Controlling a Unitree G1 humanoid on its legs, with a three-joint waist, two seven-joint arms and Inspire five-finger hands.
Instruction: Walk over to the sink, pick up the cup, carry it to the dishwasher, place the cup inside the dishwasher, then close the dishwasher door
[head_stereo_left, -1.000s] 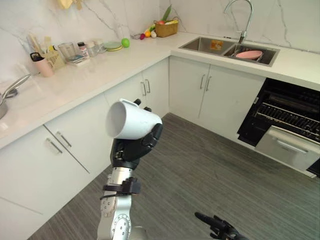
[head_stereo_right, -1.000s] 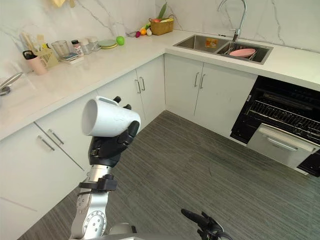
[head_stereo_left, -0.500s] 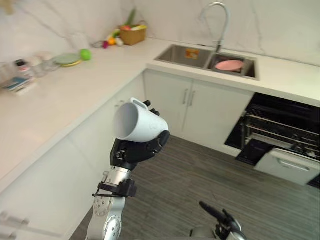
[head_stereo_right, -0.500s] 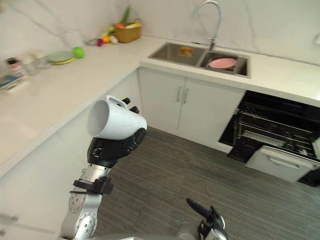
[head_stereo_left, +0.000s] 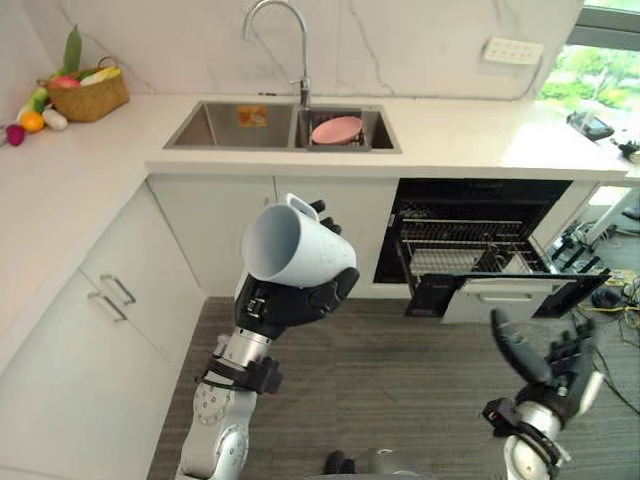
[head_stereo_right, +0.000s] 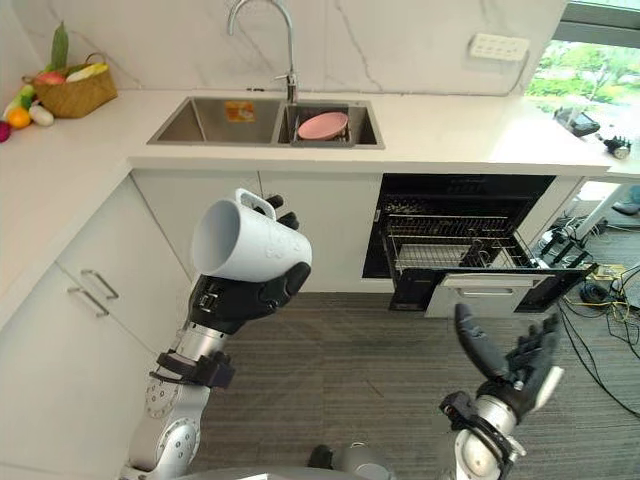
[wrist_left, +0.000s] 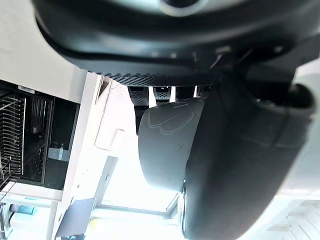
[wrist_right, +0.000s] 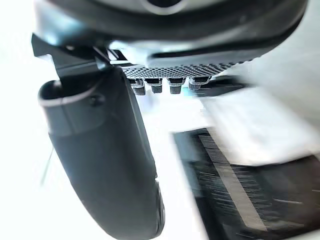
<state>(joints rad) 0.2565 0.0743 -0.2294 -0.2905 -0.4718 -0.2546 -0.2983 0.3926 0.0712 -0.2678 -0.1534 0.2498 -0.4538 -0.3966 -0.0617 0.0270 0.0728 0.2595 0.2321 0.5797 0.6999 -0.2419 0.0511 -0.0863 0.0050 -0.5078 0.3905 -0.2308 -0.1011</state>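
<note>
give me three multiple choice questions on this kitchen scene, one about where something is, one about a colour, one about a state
1. Where does the pink plate lie?
A. on the counter by the basket
B. in the sink
C. on the floor

2. What colour is the cup in the left robot hand?
A. white
B. green
C. black

3. How is the dishwasher door?
A. shut
B. taken off
C. open, let down

Answers:
1 B, the plate leans in the sink's right basin beside the tap.
2 A, the cup's wall and handle are both white.
3 C, the door hangs down and the rack shows behind it.
</note>
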